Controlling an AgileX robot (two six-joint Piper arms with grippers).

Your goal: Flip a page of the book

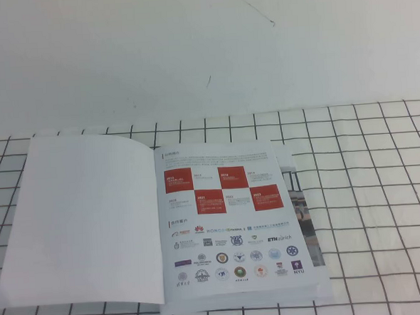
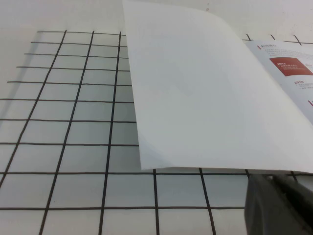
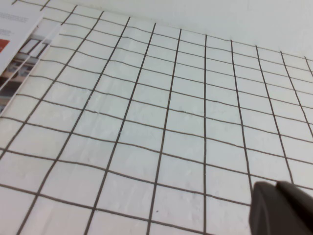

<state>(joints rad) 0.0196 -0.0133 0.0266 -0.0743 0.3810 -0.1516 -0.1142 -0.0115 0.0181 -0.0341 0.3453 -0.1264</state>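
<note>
Now, book (image 1: pixel 164 224): lies open on the grid-lined table (image 1: pixel 369 190).
Page (image 1: pixel 228 220): flat on the right half, checker above logos.
Blank sheet (image 1: pixel 85 222): left half.
Left pincer (image 2: pixel 279 205): near the blank sheet's edge; opening cannot be told.
Right pincer (image 3: pixel 281 208): over bare grid, apart from the book; opening cannot be told.
</note>
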